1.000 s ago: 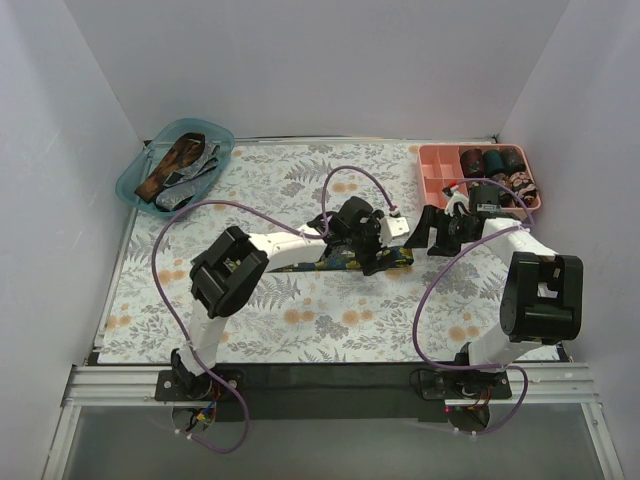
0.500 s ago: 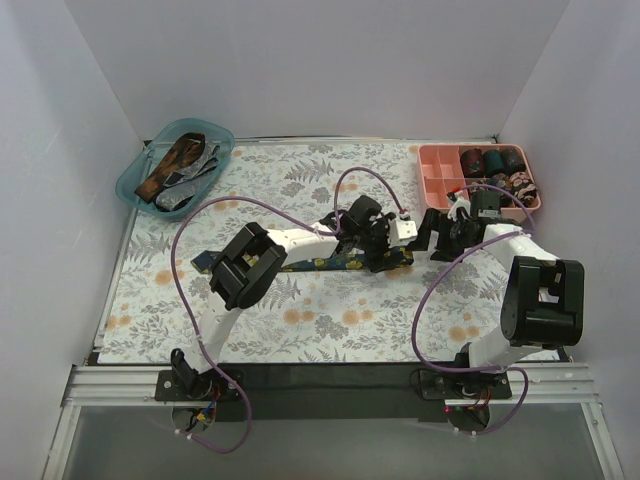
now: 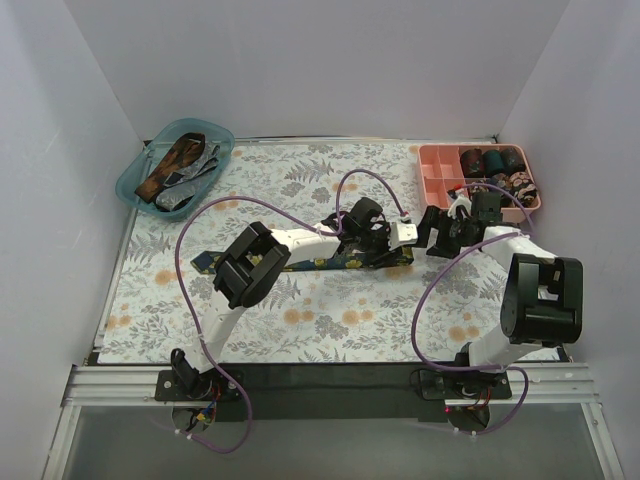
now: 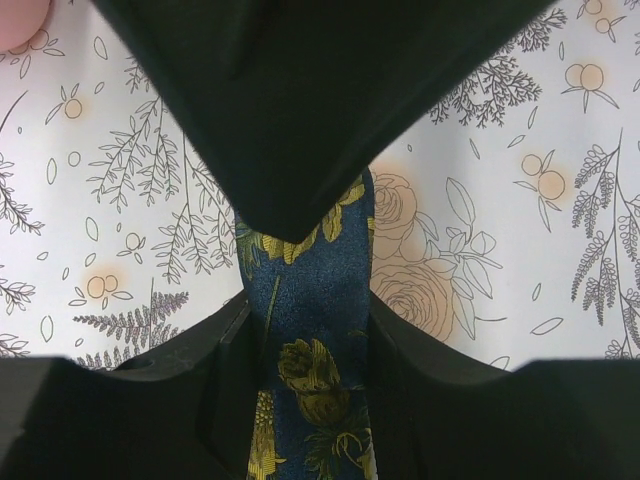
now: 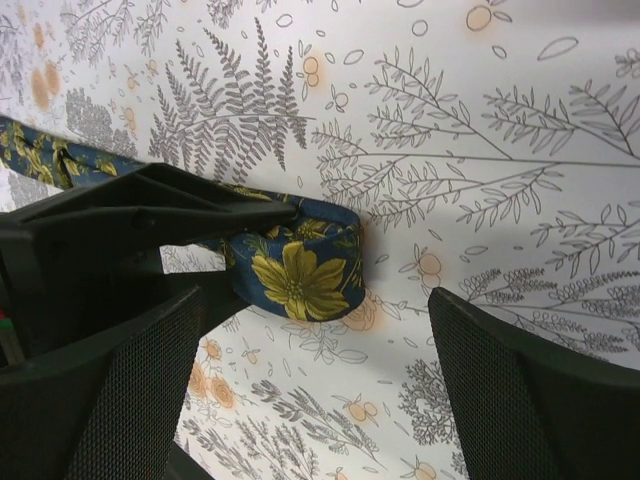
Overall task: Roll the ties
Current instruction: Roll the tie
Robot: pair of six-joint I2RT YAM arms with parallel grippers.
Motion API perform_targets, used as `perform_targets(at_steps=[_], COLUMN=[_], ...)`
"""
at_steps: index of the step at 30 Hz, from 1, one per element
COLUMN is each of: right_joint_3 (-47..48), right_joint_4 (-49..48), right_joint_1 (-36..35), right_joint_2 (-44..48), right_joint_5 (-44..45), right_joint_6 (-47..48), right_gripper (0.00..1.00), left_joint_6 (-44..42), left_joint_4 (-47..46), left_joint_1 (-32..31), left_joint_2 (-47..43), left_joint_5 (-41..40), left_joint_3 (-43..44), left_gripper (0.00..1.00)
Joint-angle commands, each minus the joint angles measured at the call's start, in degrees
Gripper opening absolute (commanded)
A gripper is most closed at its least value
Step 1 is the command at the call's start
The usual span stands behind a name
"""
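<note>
A navy tie point(image 3: 320, 263) with yellow flowers lies stretched left to right across the floral mat. My left gripper point(image 3: 385, 250) is at its right end, where the tie is folded back into a small loop point(image 5: 300, 270). In the left wrist view the tie point(image 4: 310, 290) runs up between the two fingers, which are closing on both its edges, but my left gripper point(image 4: 308, 385) is not yet shut on it. A dark blurred shape hides the tie's far part there. My right gripper point(image 3: 437, 228) hovers just right of the loop, open point(image 5: 320, 400), with the loop in view between its fingers.
A pink divided tray point(image 3: 437, 172) at the back right holds several rolled ties point(image 3: 487, 160). A teal basket point(image 3: 135, 188) at the back left holds loose ties point(image 3: 178, 165). Purple cables arc over both arms. White walls enclose the mat.
My left arm has stretched further right and its jaws have closed in on the navy tie's end. The tie's left tail has come into view. The right gripper has barely moved.
</note>
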State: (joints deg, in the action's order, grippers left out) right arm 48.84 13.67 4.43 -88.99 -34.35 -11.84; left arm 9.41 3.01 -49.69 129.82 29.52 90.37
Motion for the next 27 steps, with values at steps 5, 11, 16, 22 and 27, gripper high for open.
perform_targets(at_steps=[5, 11, 16, 22, 27], right_joint_3=[-1.6, -3.8, -5.5, -5.7, -5.6], right_joint_4=[-6.0, -9.4, -12.1, -13.1, -15.3], right_joint_1=[0.2, 0.2, 0.2, 0.2, 0.2], right_joint_2=[-3.8, -5.8, -7.7, -10.7, -13.7], right_joint_5=[-5.1, -8.9, -12.8, -15.0, -16.3], right_joint_6=[-0.6, 0.1, 0.4, 0.8, 0.8], right_gripper=[0.81, 0.76, 0.71, 0.66, 0.66], left_joint_6=[0.2, 0.9, 1.2, 1.8, 2.0], left_joint_4=[0.1, -0.5, -0.8, -1.1, -1.2], left_joint_1=[-0.1, -0.1, -0.1, -0.1, -0.1], left_joint_2=[-1.1, -1.7, -1.5, -1.2, -1.1], left_joint_5=[1.9, 1.2, 1.1, 1.3, 1.7], left_joint_3=[-0.5, -1.2, -1.5, -1.7, -2.6], left_gripper=[0.37, 0.38, 0.38, 0.38, 0.38])
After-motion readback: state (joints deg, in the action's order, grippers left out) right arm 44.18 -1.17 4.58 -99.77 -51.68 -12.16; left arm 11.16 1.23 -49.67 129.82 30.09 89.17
